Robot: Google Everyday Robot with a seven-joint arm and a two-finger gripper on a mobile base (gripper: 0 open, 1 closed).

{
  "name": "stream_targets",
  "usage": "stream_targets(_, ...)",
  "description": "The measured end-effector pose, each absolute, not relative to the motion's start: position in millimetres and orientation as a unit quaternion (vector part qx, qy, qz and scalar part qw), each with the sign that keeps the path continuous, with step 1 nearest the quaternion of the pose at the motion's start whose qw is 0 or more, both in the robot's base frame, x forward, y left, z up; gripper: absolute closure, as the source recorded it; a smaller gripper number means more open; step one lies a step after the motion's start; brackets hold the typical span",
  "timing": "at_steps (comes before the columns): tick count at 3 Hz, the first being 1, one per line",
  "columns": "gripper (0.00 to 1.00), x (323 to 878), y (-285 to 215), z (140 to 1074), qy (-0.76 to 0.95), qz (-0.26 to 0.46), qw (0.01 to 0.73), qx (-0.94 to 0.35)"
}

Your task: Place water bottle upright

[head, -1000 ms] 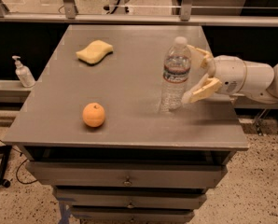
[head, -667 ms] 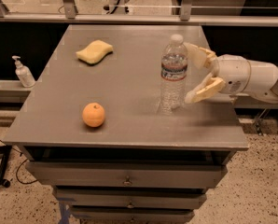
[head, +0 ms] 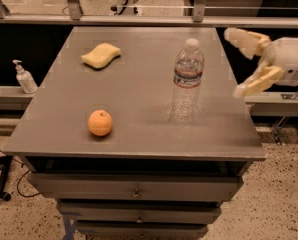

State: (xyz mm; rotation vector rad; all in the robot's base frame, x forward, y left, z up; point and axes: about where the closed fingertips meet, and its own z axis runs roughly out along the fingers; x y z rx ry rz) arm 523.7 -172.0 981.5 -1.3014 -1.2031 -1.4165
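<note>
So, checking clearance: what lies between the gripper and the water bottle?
Nothing. In the camera view only bare tabletop lies between the open gripper, at its right edge, and the upright water bottle; they do not touch.

One camera looks down at an angle from in front of the surface [head: 139, 79], showing its whole top and drawers [head: 134, 188]; the gripper [head: 233, 62] hangs off its right edge, fingers [head: 254, 81] apart.

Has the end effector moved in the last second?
Yes. The end effector has drawn back rightward, away from the bottle, which stands upright on the table; it is now open near the table's right edge.
</note>
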Motion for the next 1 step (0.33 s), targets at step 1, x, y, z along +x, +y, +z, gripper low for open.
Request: stream_targets(1, 0.00, 524.4, -185.6, 992.1, -0.475, -0.572, 0.420, -0.520)
